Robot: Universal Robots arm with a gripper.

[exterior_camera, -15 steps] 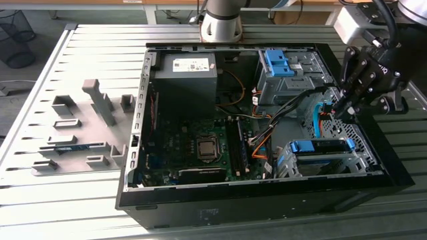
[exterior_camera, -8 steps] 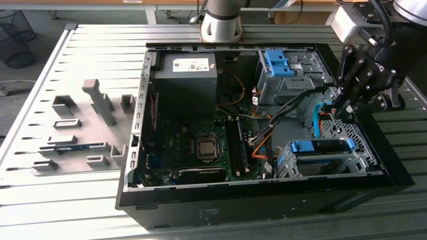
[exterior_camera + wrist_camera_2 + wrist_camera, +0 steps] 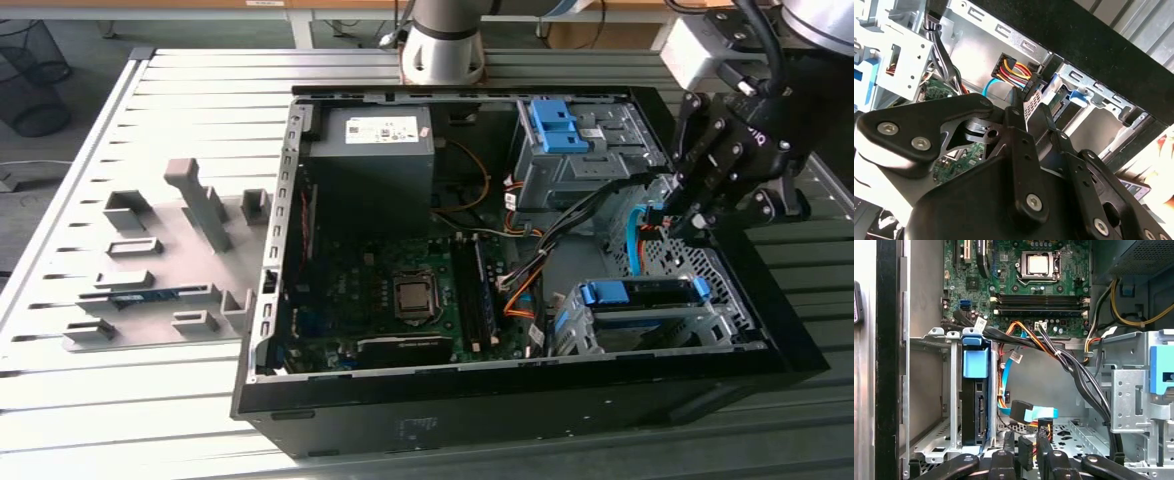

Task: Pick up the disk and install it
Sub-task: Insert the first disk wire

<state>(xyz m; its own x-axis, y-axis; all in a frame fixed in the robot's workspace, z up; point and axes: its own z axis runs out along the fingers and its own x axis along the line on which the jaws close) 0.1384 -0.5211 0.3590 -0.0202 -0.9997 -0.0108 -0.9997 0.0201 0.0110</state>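
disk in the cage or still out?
In. The disk sits edge-up in the drive cage, blue bracket at the slot mouth. The gripper hovers beside the cage.

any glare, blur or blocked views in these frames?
Exterior view: even daylight, dark shadow inside the case. Second wrist view: the claw blocks the lower half and looks soft up close; sunlight washes out one corner. First wrist view: sharp and evenly lit on the motherboard.

The bench [image 3: 147, 420] is a pale grey slatted metal surface. An open black computer case [image 3: 534, 400] lies on its side on it, and just beside the case, toward the exterior view's left, sits a grey moulded fixture tray [image 3: 160, 260] with upright blocks.
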